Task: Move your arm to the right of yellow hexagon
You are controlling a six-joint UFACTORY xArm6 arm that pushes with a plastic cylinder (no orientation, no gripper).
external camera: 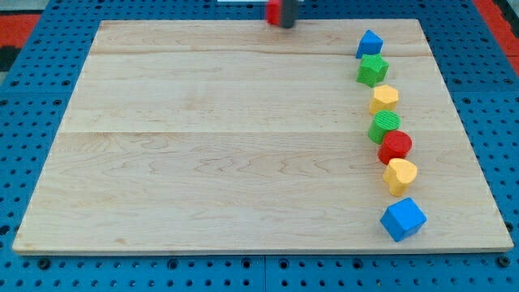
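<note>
1. The yellow hexagon sits in the column of blocks at the board's right side, third from the far end, flat, between a green star and a green cylinder.
2. Its right flank faces bare board.
3. My tip appears at the far edge, well left of the hexagon; its very end is blurred.
4. A gripper is fitted, but its open or closed condition can't be made out.
5. Judgement: approach not yet done; full travel right remains.
</note>
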